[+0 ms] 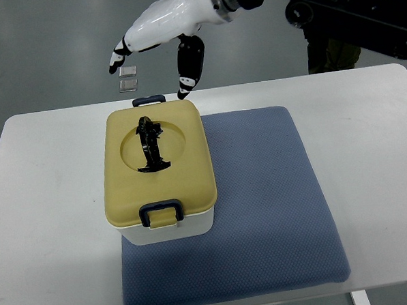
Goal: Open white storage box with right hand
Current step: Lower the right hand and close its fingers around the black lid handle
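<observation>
On my feed: white storage box (pixel 168 226) sits on the left part of a blue mat (pixel 268 210), which lies on a white table (pixel 49 201). The box's white body shows only along its near side; the yellow lid (pixel 184 167) covers the top and reads as closed. A dark carrying handle (pixel 150 146) lies folded in the round recess at the lid's centre. I see one dark-rimmed latch (pixel 160 213) at the near edge, down against the box front, and a second latch (pixel 149 100) at the far edge. Right hand (pixel 158 39) hangs above and beyond the far edge of the box, arm coming in from the upper right. Its fingers (pixel 119 56) are spread and relaxed, pointing downward, nothing between them; the dark thumb (pixel 189 68) hangs lowest, its tip close above the far right corner of the lid, contact not evident. Left arm does not show.
</observation>
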Controlling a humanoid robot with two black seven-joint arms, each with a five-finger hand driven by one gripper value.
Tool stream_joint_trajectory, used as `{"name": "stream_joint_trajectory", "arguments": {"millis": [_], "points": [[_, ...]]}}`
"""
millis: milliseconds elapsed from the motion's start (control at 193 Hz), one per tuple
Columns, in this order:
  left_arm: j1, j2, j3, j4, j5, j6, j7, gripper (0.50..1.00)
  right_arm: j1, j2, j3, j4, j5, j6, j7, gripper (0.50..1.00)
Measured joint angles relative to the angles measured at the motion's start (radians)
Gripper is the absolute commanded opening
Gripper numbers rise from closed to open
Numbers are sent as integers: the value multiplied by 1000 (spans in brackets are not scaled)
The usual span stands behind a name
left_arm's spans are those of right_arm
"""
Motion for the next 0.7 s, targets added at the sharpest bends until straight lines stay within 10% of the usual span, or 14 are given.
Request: {"name": "stream_joint_trajectory", "arguments": {"millis": [698], "points": [[0,0,-1,1,-2,0,1,1000,-124,121,-1,-41,-86,0,1,919]]}}
